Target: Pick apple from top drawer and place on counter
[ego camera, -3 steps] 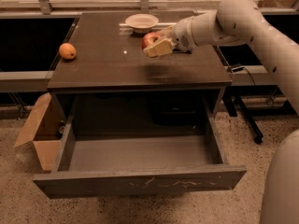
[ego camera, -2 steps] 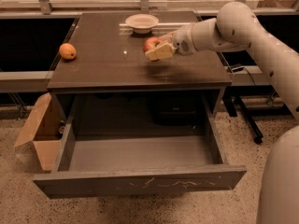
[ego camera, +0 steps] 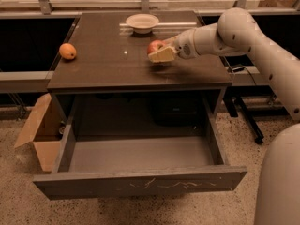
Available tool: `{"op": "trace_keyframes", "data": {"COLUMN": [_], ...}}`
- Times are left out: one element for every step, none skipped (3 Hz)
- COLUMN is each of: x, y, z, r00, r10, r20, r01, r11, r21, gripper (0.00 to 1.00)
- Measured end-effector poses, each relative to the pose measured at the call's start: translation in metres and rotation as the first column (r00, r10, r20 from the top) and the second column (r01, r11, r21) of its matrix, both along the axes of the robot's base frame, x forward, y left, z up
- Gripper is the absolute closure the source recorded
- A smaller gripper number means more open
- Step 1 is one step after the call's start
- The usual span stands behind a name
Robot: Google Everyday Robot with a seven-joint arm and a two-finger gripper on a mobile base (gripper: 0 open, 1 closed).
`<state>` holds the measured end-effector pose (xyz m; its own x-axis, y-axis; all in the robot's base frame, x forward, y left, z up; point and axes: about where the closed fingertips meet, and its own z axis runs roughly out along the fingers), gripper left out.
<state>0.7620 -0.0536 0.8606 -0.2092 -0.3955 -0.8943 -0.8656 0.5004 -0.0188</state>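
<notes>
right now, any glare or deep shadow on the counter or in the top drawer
Camera view: a small bright glint sits on the glossy counter, left of the apple beside the open gripper; the top drawer floor is evenly lit; the cavity behind it lies in deep shadow.

An orange fruit sits at ten o'clock. A white bowl stands at twelve. An open cardboard box lies at eight o'clock on the speckled floor.
</notes>
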Motion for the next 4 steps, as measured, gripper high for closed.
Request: {"op": "trace_keyframes", "data": {"x": [0.000, 0.000, -0.014, -0.038], "y": [-0.003, -0.004, -0.023, -0.047], "z": [0.000, -0.001, 0.022, 0.050], "r00": [1.0000, 1.0000, 0.9951, 0.9758], "r10": [-0.004, -0.005, -0.055, -0.116], "r20": [0.004, 0.005, 0.082, 0.186], "r01": [0.004, 0.005, 0.052, 0.106], "r11": [1.000, 1.000, 0.998, 0.992], "r21": [0.009, 0.014, 0.035, 0.063], "gripper": [0.00, 0.00, 0.00, 0.00]}}
